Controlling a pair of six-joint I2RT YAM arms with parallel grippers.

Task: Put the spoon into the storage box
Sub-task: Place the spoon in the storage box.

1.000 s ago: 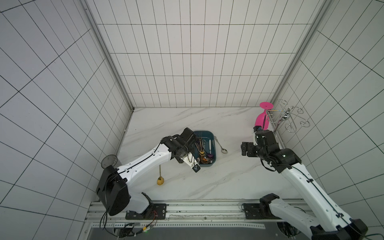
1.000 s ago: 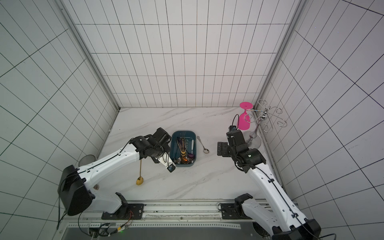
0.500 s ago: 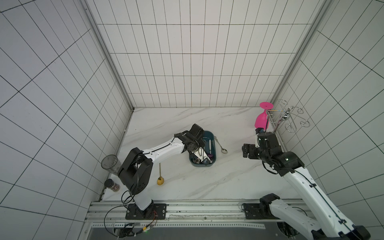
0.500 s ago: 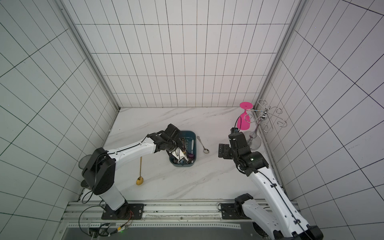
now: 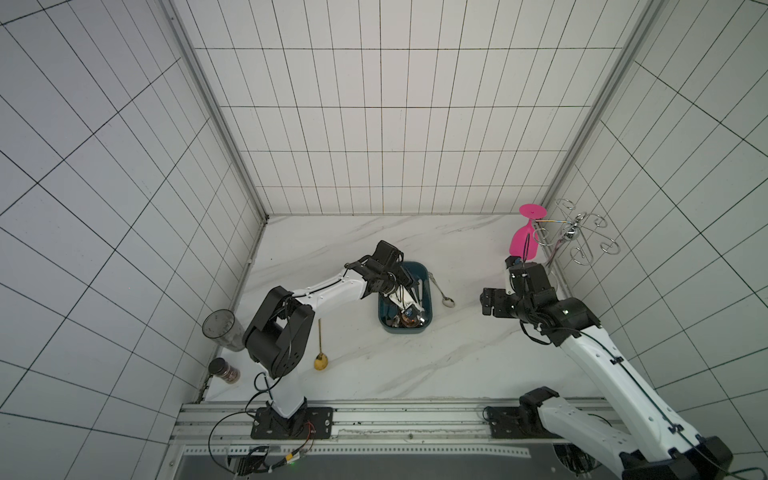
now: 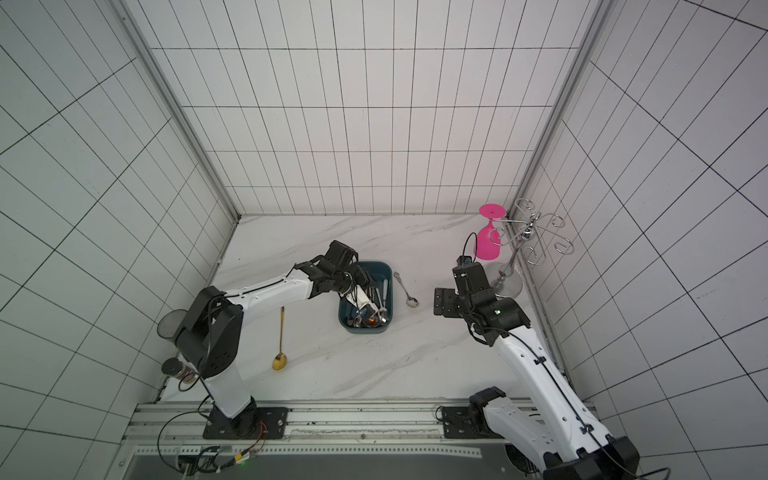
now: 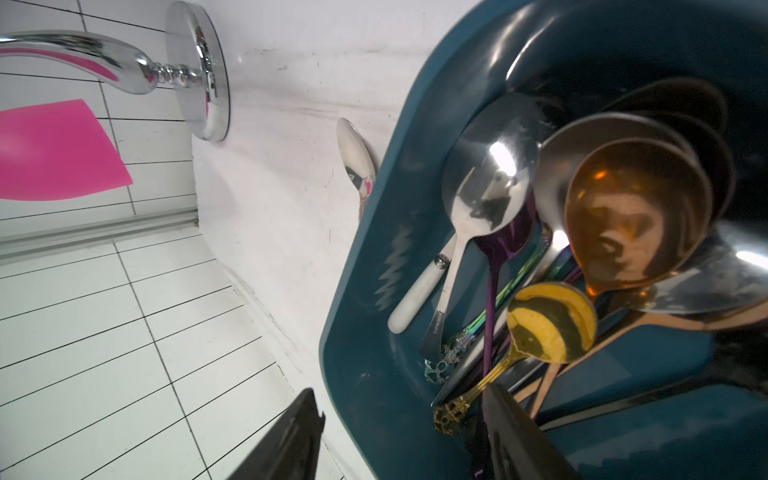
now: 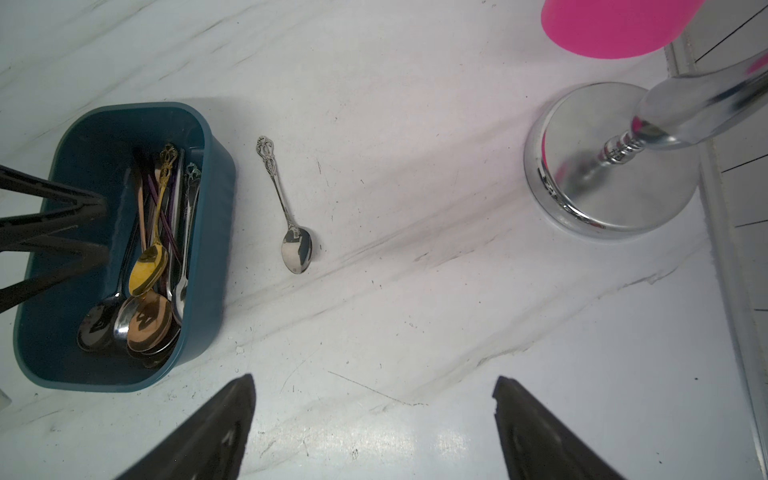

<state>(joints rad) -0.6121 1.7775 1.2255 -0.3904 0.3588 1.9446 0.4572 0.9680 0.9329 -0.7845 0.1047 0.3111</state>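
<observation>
The dark teal storage box sits mid-table and holds several spoons. My left gripper hangs low over it, open, both fingers over the inside of the box. A small gold spoon lies loose on the pile, its handle end beside one finger. A silver spoon lies on the table just right of the box. My right gripper hovers open, right of that spoon, holding nothing.
A long gold spoon lies on the table left of the box. A chrome hanging rack with a pink glass stands at the back right. A clear tumbler and a small dark jar stand by the left wall.
The left arm reached from the box's near left corner to over the box, and its jaws went from shut to open. The right arm shifted only slightly.
</observation>
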